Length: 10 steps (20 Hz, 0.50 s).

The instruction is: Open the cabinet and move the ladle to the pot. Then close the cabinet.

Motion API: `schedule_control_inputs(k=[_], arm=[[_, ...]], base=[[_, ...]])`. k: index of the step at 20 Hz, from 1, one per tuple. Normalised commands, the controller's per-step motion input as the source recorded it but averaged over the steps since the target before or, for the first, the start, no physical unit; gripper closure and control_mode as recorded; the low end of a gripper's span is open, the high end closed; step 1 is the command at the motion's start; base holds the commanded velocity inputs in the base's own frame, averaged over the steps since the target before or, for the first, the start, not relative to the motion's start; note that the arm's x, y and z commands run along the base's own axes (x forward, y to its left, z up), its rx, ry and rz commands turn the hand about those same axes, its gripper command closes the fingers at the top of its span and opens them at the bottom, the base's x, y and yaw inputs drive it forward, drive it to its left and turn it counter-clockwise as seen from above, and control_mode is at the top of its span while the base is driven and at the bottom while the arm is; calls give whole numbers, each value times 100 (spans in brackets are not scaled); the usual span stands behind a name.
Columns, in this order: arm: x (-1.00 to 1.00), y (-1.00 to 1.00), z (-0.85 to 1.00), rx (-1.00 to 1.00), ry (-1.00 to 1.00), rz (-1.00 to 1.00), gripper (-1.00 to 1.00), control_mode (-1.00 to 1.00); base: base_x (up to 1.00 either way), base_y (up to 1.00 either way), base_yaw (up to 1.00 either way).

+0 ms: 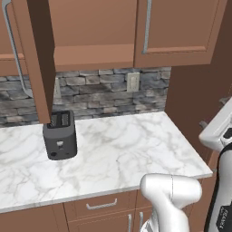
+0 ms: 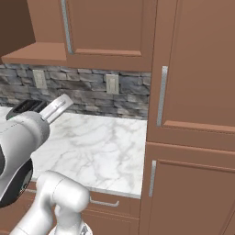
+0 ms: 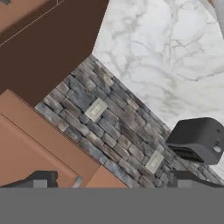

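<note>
The brown wooden wall cabinet (image 1: 95, 31) with recessed-panel doors and long silver bar handles already has one door (image 1: 38, 59) swung out toward the camera in the left base view, seen nearly edge-on, its bent silver handle (image 1: 16, 54) on the outer face; so the opening step looks done, at least for that door; the neighbouring door (image 1: 181, 27) to its right sits shut. What lies inside the opened compartment cannot be seen from these angles; neither the ladle nor the pot can be placed from these pictures, so their positions are unknown here.

The two-finger gripper (image 3: 113, 179) shows in the hand view as two dark finger tips (image 3: 41, 178) standing well apart at the bottom, spread about as wide as they go, with nothing between them; it holds nothing. The hand camera looks across the grey stone backsplash (image 3: 109, 127) with its pale wall outlets (image 3: 95, 109), at the underside edge of the cabinet and at the dark grey two-slot toaster (image 3: 197, 140) standing on the white marble counter (image 1: 127, 154) near the backsplash.

As a judgement: the task is early; the door is open, but fetching the ladle, setting it in the pot and shutting the cabinet all remain; the next need is probably to find the ladle in the open compartment.
</note>
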Motion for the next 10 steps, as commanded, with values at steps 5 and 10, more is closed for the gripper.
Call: schedule_control_inputs(k=[5,10], arm=[[3,49,-47,0,-17,0,-100,-100],[5,32,-2,0,-6,-1,-100,-100]], base=[[0,0,0],[0,0,0]])
